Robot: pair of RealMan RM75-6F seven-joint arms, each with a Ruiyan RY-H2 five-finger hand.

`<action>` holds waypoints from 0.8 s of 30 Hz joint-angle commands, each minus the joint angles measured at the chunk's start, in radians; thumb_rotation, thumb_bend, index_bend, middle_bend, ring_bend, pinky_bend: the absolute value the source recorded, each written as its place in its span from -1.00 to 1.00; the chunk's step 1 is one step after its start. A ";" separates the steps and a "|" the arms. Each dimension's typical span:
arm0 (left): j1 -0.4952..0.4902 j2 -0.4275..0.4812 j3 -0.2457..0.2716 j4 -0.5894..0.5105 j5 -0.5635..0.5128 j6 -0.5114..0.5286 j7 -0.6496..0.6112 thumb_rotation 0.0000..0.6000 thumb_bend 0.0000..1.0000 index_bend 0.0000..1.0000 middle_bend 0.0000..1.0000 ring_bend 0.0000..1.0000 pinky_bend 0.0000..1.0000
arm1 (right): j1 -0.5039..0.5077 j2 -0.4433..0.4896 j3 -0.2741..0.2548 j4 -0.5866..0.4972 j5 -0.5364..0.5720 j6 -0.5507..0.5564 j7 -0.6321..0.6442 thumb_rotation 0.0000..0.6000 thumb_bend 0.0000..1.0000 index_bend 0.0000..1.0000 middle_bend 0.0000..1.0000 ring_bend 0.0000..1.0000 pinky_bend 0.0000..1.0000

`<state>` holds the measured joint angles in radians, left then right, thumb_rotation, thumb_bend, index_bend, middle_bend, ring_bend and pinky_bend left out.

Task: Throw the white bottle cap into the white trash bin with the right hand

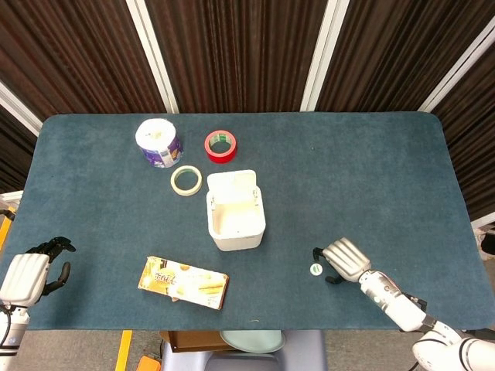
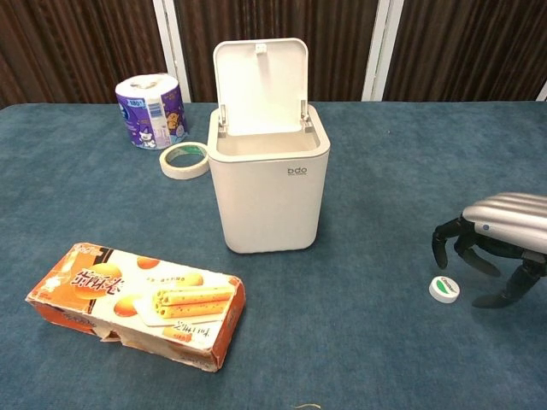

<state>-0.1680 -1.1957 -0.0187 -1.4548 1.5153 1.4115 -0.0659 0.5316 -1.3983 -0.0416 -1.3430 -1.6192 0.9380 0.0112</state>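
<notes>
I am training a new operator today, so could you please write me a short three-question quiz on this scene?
1. True or false: the right hand already holds the white bottle cap.
2. The lid of the white trash bin is: A) open, B) closed, C) missing.
3. Which object lies nearest the bin's left side: the beige tape ring, the red tape roll or the snack box?

Key: 1 false, the cap lies on the table; 2 A; 3 the beige tape ring.
</notes>
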 commanded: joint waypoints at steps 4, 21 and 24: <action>0.001 0.002 0.000 -0.002 0.002 0.001 0.000 1.00 0.06 -0.23 -0.41 -0.26 -0.01 | 0.013 -0.027 -0.001 0.027 0.011 -0.012 0.006 1.00 -0.43 0.19 0.70 0.89 0.86; 0.001 0.004 0.001 -0.005 0.004 0.000 -0.002 1.00 0.06 -0.23 -0.41 -0.25 -0.01 | 0.036 -0.063 -0.012 0.069 0.021 -0.018 0.037 1.00 -0.41 0.31 0.72 0.90 0.87; 0.001 0.004 0.001 -0.005 0.004 0.000 -0.001 1.00 0.06 -0.23 -0.41 -0.25 -0.01 | 0.039 -0.066 -0.014 0.073 0.020 -0.017 0.038 1.00 -0.41 0.31 0.72 0.91 0.87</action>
<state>-0.1670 -1.1918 -0.0178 -1.4597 1.5196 1.4110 -0.0669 0.5702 -1.4643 -0.0553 -1.2696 -1.5987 0.9210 0.0494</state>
